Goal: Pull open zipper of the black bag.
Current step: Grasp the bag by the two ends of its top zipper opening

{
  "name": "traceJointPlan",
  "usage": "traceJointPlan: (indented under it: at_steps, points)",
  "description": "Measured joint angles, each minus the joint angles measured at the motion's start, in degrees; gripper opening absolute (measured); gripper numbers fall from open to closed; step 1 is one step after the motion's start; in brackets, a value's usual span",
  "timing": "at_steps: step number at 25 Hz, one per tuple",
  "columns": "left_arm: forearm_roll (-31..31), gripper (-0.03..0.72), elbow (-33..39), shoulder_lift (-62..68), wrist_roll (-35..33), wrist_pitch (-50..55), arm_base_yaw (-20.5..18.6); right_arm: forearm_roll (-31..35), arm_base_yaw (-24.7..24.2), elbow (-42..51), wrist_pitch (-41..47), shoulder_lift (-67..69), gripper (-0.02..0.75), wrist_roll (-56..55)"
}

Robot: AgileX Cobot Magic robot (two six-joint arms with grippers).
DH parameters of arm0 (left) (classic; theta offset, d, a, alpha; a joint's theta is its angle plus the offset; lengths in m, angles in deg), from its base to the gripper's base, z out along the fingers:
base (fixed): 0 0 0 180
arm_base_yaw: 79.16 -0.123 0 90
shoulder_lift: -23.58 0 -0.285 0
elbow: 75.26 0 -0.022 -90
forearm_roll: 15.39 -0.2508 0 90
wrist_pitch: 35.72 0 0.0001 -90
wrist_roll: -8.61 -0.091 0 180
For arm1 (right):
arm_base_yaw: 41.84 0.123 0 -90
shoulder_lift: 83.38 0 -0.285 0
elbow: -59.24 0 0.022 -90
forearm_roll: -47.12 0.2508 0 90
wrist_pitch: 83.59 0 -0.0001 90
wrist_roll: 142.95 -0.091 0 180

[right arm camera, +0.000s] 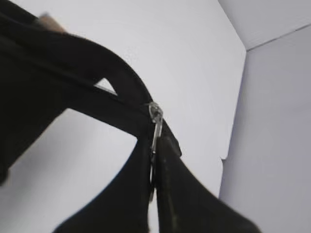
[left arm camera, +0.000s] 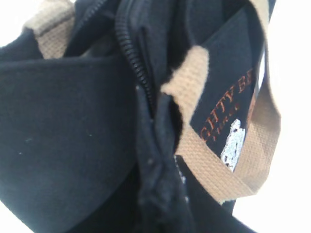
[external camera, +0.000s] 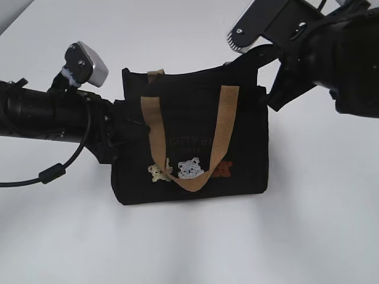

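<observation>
Zipper (right arm camera: pixel 156 121) pull sits pinched between the closed fingers of the right claw (right arm camera: pixel 154 160) at the bag's (external camera: pixel 189 142) upper right corner; that arm slants down from the upper right. The left arm lies level, its claw (external camera: pixel 118 133) clamped on the bag's left end. The bag lies flat on the white surface (external camera: pixel 189 248).

White table (external camera: pixel 308 236); white wall panel (right arm camera: pixel 277 121) beside it.
</observation>
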Motion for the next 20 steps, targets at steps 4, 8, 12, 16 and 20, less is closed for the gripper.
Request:
traceJointPlan:
  at_steps: [4,8,12,16,20]
  points:
    - [-0.1,0.069,0.0,0.0,0.0,-0.2,0.0,-0.1,0.0,0.0,-2.1,-0.5,0.0,0.7]
    - [-0.3,0.092,0.0,0.0,2.0,-0.8,0.0,-0.3,0.0,0.0,4.1,-0.5,0.0,-3.1]
    - [-0.5,0.333,0.0,0.0,7.7,-2.7,0.0,-0.4,0.0,0.0,10.8,-0.6,0.003,-14.3]
    - [-0.9,0.482,0.1,0.0,15.5,-3.9,0.0,-0.4,0.0,0.0,16.6,-0.6,0.06,-24.0]
    - [-2.7,0.503,0.1,0.0,18.8,-4.1,0.0,-0.4,0.0,0.0,17.7,-0.6,0.201,-28.8]
